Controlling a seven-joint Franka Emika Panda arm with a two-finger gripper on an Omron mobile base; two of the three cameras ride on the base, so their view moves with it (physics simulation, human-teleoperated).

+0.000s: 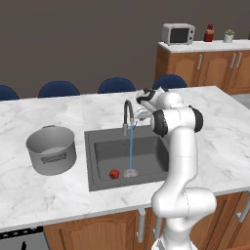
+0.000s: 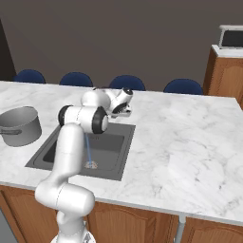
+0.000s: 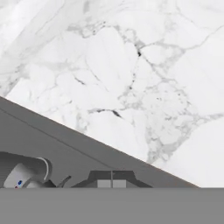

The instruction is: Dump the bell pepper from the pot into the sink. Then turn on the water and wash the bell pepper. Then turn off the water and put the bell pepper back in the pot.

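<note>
Left base view: water (image 1: 131, 149) runs beside bell pepper (image 1: 114, 174); pincer (image 3: 112, 183) seemingly closed.

A white marble counter (image 1: 234, 146) with grey veining forms a wide island top and runs across both base views. Brown wooden cabinet doors (image 1: 93, 234) with arched panels and pale metal handles sit beneath its near edge. Four blue chair backs (image 1: 58, 89) stand in a row along the far side of the island. The wall (image 1: 88, 39) behind is plain dark grey-brown, evenly lit. At the far right stands a second wooden cabinet run (image 1: 205, 66) with a white top. On it rest a silver microwave (image 1: 178, 33), a red container (image 1: 209, 33) and a small potted plant (image 1: 229, 35).
</note>
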